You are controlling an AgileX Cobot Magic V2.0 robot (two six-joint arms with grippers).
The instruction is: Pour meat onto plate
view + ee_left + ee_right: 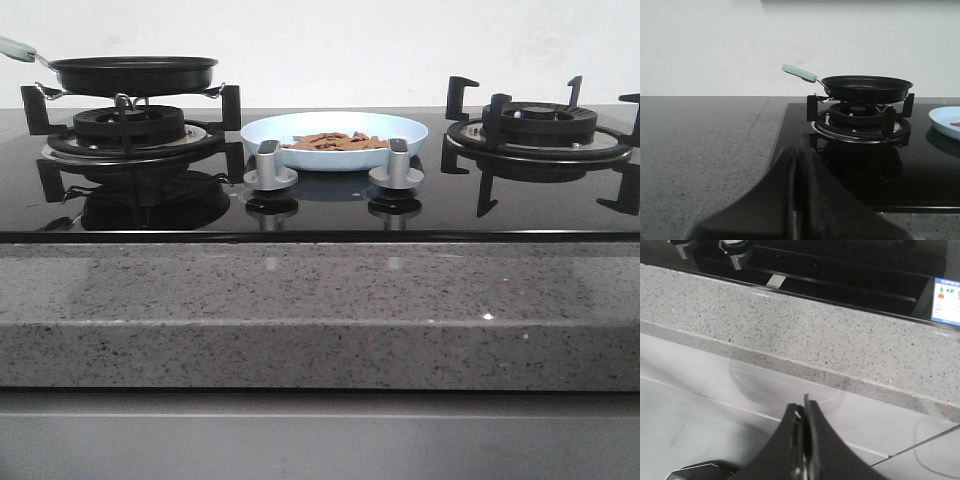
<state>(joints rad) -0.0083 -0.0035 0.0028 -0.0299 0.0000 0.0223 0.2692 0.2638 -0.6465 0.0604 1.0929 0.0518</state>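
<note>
The meat [335, 141] is lying heaped on the plate [270, 130] (pouring looks done), the pan [135, 72] is sitting on its burner [130, 128], and both grippers, left [799, 165] and right [805, 407], are clenched on nothing.

we see our left gripper [799, 200] as a matte black wedge, broad at the base and narrowing to a blunt tip, split by a thin dark seam between its two fingers. our right gripper [805, 440] is the same black tapered shape, slightly glossy along the finger edges, with a small pale glint near the tip.
</note>
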